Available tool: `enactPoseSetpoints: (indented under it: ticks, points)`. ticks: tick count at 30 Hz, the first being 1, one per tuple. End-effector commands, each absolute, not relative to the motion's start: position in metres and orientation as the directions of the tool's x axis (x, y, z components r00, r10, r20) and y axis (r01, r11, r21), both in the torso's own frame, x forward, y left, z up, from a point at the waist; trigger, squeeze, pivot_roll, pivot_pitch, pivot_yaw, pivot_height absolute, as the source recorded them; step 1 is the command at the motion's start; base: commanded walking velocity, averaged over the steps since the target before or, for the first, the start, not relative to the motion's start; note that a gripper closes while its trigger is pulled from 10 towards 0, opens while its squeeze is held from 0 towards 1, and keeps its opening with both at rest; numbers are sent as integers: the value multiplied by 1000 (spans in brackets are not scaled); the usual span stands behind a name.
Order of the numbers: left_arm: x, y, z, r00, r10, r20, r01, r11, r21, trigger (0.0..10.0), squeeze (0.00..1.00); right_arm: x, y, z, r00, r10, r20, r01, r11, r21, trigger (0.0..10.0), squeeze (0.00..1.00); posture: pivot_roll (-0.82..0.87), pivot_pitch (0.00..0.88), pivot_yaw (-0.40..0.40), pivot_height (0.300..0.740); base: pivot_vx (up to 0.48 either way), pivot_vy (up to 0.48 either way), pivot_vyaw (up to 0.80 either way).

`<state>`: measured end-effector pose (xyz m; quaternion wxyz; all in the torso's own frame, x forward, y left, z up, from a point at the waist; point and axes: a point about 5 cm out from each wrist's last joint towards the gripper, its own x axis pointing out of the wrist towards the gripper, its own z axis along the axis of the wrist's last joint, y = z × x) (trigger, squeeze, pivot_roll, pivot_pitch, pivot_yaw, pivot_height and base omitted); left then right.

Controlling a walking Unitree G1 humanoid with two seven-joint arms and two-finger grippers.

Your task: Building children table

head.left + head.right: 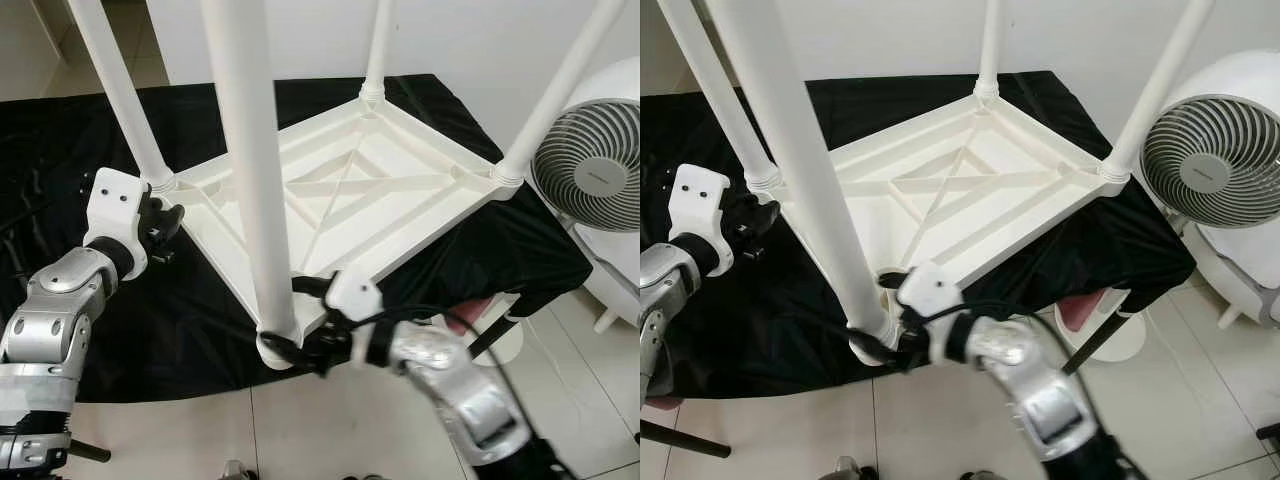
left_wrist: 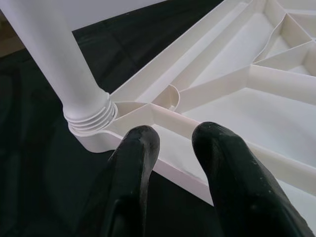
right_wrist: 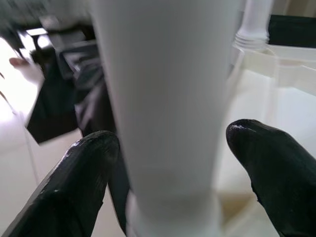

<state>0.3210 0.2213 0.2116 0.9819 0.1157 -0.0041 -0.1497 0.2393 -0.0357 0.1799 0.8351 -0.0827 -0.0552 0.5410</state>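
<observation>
A white plastic children's table (image 1: 400,180) lies upside down on a black cloth (image 1: 180,320), its four legs pointing up. My left gripper (image 1: 165,225) is at the left corner, by the threaded base of the left leg (image 1: 120,90). In the left wrist view its fingers (image 2: 140,143) stand a little apart over the table's rim (image 2: 168,170), holding nothing. My right gripper (image 1: 290,345) is at the near corner, low on the near leg (image 1: 250,150). It is open, with one finger on each side of that leg (image 3: 168,98).
A white fan (image 1: 590,170) stands on the floor at the right, close to the table's right leg (image 1: 560,90). The cloth-covered surface ends just behind my right arm, with tiled floor (image 1: 300,430) below. A pink object (image 1: 1080,310) sits under the cloth's right edge.
</observation>
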Motion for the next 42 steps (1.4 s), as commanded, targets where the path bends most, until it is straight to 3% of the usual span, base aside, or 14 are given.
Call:
enactPoseSetpoints:
  ticks: [1,3,8,9,10,11,13,14,26,27,33,36,42]
  points:
    - [322,236,213,997,-73,17,66,968,241,10000,0,240,-35,178,404,915,-1,-902,398,-170,10000,0,-16,130,22,740,0,0,0]
    - [323,236,213,997,-72,17,66,968,242,10000,0,242,-24,174,370,929,14,-923,369,-106,10000,0,-17,129,23,740,0,0,0]
    - [325,235,213,997,-72,20,65,968,244,10000,0,249,-12,175,381,924,23,-916,381,-124,10000,0,-17,129,23,740,0,0,0]
    - [326,235,214,997,-73,23,66,968,241,10000,0,255,-6,179,409,912,39,-900,410,-146,10000,0,-10,123,23,740,0,0,0]
    - [326,234,214,997,-73,28,64,969,240,10000,0,269,-2,185,518,853,64,-833,519,-192,10000,0,-9,121,20,740,0,0,0]
    - [326,234,214,997,-73,28,64,969,240,10000,0,269,-2,185,518,853,64,-833,519,-192,10000,0,-9,121,20,740,0,0,0]
    - [325,235,214,997,-69,30,60,969,241,10000,0,276,-6,187,595,800,78,-772,596,-219,10000,0,-7,118,17,740,0,0,0]
    - [325,235,214,997,-65,31,56,969,239,10000,0,276,-8,188,616,783,88,-754,618,-223,0,0,-10,116,16,740,0,0,0]
    - [331,238,214,999,-31,36,22,972,236,10000,0,269,-34,188,702,704,102,-673,704,-228,0,0,-34,113,18,740,0,0,0]
    - [335,238,215,999,-20,38,10,972,237,10000,0,276,-57,184,780,620,83,-586,771,-248,10000,0,-44,112,22,740,0,0,0]
    - [338,237,216,999,-14,41,4,972,234,10000,0,285,-78,183,846,525,87,-488,830,-269,10000,0,-46,114,23,740,0,0,0]
    - [342,237,219,999,0,52,-12,974,228,10000,0,295,-106,191,919,374,125,-332,904,-269,10000,0,-48,119,24,740,0,0,0]
    - [350,237,228,996,23,90,-42,976,212,10000,0,293,-113,194,923,360,135,-316,911,-264,10000,0,-45,123,22,740,0,0,0]
